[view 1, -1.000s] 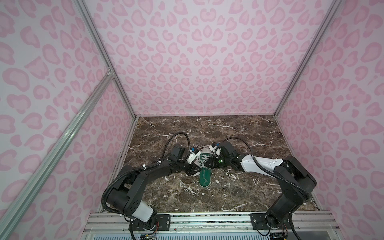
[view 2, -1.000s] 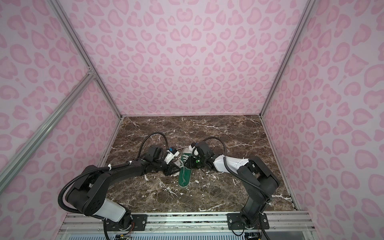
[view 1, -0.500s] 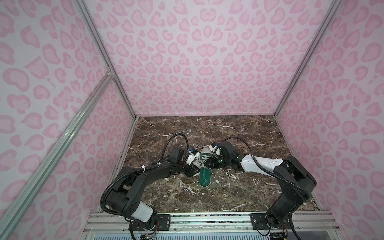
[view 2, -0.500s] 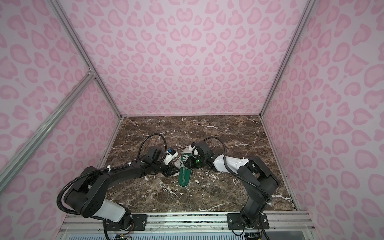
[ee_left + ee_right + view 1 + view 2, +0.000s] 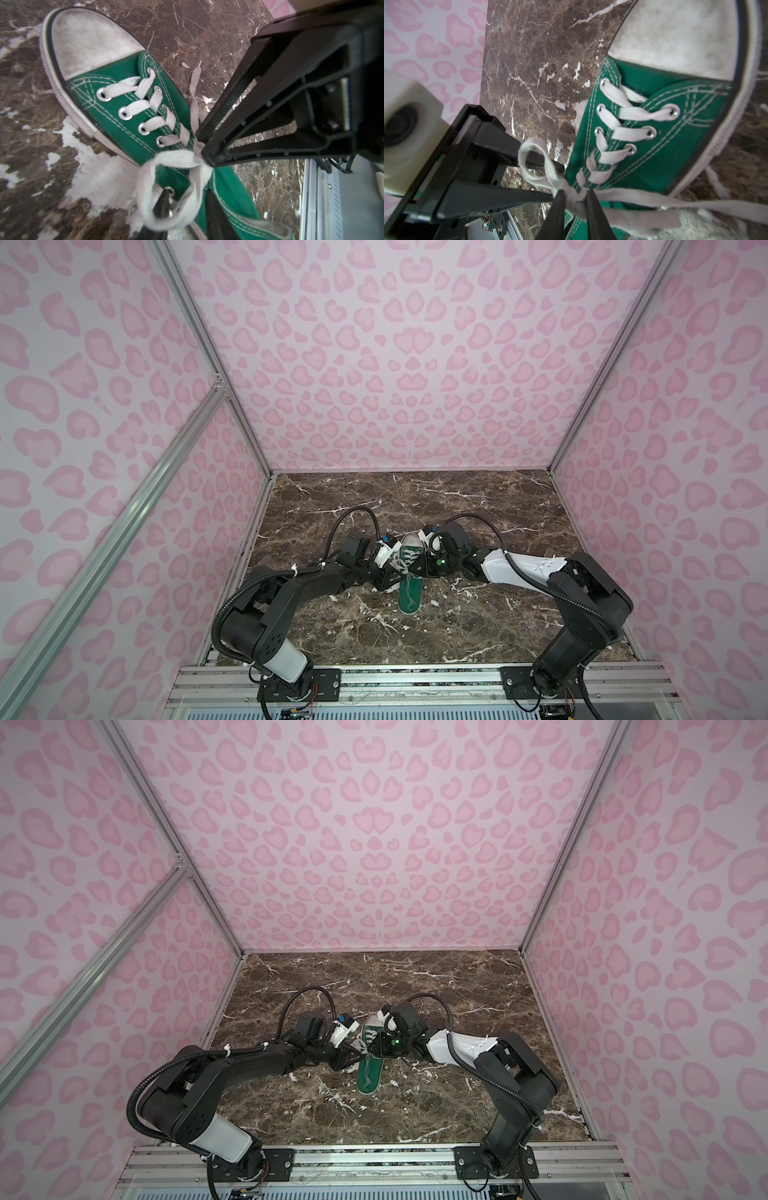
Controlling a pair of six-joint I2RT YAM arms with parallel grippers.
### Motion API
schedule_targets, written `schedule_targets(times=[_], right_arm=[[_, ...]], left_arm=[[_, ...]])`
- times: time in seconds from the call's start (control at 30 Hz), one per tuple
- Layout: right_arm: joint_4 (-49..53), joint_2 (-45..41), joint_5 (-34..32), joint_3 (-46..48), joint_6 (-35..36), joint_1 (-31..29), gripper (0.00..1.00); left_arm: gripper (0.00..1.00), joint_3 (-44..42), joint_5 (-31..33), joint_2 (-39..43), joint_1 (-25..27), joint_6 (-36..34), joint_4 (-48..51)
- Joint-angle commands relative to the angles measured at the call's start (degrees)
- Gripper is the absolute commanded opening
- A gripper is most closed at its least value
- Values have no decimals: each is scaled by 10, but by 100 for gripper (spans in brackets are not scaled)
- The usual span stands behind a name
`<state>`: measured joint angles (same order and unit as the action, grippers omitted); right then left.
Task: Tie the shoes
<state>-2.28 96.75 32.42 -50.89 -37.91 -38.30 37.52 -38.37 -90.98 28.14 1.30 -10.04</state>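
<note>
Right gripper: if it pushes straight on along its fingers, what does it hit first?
Probably the lace knot: the right gripper already straddles it at the shoe's throat. Just beyond sit the left gripper's fingers, one threaded through the lace loop. Depth is unclear.

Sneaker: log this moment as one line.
sneaker on table | lace loop around left hand finger | right hand pinching lace knot | bow unfinished

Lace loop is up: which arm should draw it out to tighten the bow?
Left. One of the left gripper's fingers is threaded through the white flat lace loop, so it may simply draw outward. The right gripper's jaws pinch the knot on the green canvas sneaker, a good anchor.
</note>
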Motion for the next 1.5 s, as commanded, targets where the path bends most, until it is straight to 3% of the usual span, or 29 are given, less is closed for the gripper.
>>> schedule_targets(times=[0.0,0.07,0.37,0.93,1.47], right_arm=[[-4,0,1,-2,5,0,21],[-4,0,1,-3,5,-1,21],[1,2,-3,-6,7,-2,21],[7,6,-9,-6,9,-2,18],[13,3,-18,-4,13,-4,17]], left_arm=[[20,8,-23,-5,1,-3,-26],[15,9,-22,-4,0,-5,-20],[9,4,12,5,0,-6,22],[4,0,62,60,0,-19,87],[3,-17,121,99,0,16,105]])
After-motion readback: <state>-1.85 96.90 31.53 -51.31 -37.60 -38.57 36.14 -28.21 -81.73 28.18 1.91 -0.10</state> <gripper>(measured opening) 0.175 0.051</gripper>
